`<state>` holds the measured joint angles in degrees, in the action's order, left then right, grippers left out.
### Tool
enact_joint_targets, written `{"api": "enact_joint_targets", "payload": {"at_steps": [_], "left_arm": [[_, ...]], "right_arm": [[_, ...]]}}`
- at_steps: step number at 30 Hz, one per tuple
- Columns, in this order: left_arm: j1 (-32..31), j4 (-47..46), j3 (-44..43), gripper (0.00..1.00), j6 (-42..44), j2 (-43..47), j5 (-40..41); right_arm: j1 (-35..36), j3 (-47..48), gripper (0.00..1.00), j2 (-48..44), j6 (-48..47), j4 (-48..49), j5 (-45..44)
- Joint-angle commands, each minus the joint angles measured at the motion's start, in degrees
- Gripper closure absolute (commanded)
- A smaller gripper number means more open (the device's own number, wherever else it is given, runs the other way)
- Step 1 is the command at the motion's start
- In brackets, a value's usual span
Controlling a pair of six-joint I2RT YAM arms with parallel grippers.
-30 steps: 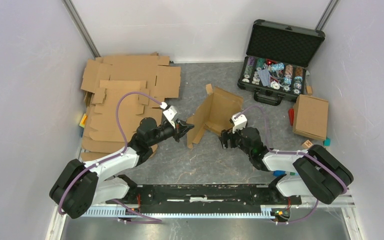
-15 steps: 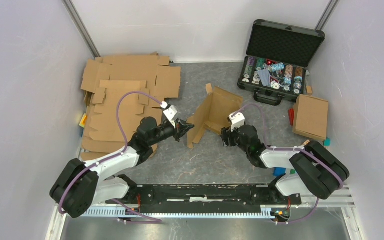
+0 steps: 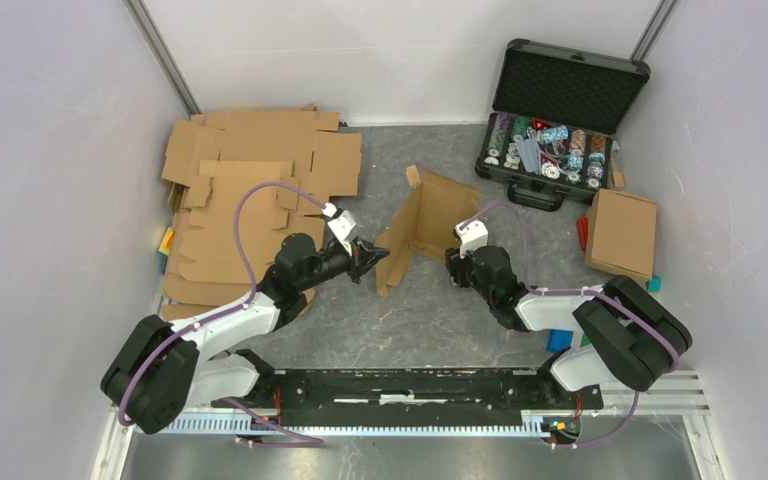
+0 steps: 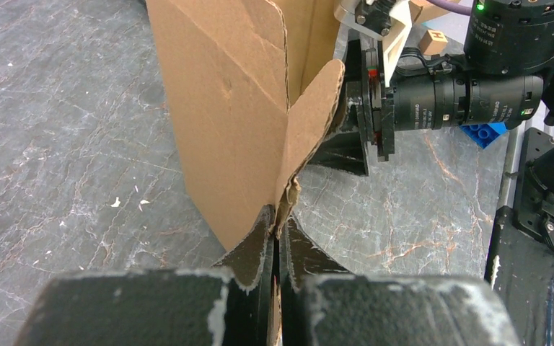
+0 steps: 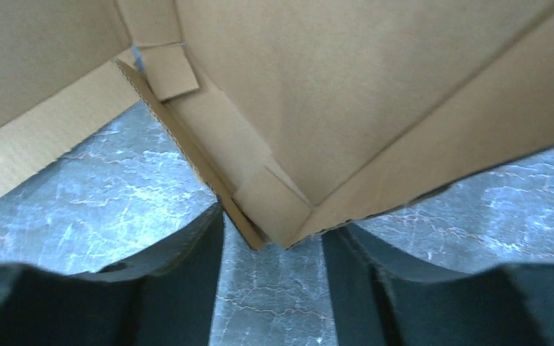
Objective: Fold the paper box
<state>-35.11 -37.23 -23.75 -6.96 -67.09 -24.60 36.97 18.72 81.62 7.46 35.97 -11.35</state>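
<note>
The paper box point(image 3: 425, 222) is a half-folded brown cardboard blank standing on edge mid-table. My left gripper point(image 3: 368, 258) is shut on its near-left flap; in the left wrist view the flap's edge point(image 4: 288, 194) is pinched between the black jaws of that gripper point(image 4: 280, 234). My right gripper point(image 3: 453, 268) sits at the box's lower right corner. In the right wrist view the right gripper point(image 5: 274, 238) is open, with the box's folded corner point(image 5: 281, 216) poking between the fingers, and the box panel point(image 5: 346, 94) fills the view above.
A stack of flat cardboard blanks point(image 3: 250, 190) lies at the left. An open black case point(image 3: 555, 130) with poker chips sits at the back right. A folded cardboard box point(image 3: 622, 232) lies at the right, and a blue block point(image 3: 560, 346) sits near the right arm.
My right gripper has moved left and forward up to the box's corner, and its jaws have narrowed. The left gripper keeps its hold and has not moved.
</note>
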Motion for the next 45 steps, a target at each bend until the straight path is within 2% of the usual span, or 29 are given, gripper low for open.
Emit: {"api": "enact_joint_targets", "payload": {"at_steps": [1, 4, 10, 25, 33, 40, 45], "left_arm": [[-0.5, 4.7, -1.2, 0.98, 0.8, -1.4, -3.4], [-0.5, 4.6, -1.2, 0.98, 0.8, -1.6, -3.6], [-0.5, 4.7, -1.4, 0.98, 0.8, -1.7, -4.3], [-0.5, 4.7, -2.0, 0.98, 0.2, -2.9, -5.8], [-0.5, 5.1, -2.2, 0.98, 0.1, -2.7, -5.6], [-0.5, 5.7, -1.9, 0.98, 0.2, -1.8, -4.2], [-0.4, 6.2, -1.3, 0.93, 0.1, -0.2, -1.5]], "right_arm": [[0.5, 2.5, 0.49, 1.5, 0.6, 0.4, -3.5], [0.5, 3.5, 0.60, 2.6, 1.3, 0.3, -4.4], [0.5, 5.9, 0.66, 5.3, 1.5, 0.2, -6.8], [0.5, 11.6, 0.69, 12.0, 1.4, -5.6, -9.3], [0.5, 17.9, 0.69, 18.5, 1.2, -15.6, -12.2], [0.5, 20.7, 0.70, 21.3, 0.5, -19.9, -13.0], [0.3, 21.2, 0.69, 21.8, 1.0, -20.0, -13.1]]}}
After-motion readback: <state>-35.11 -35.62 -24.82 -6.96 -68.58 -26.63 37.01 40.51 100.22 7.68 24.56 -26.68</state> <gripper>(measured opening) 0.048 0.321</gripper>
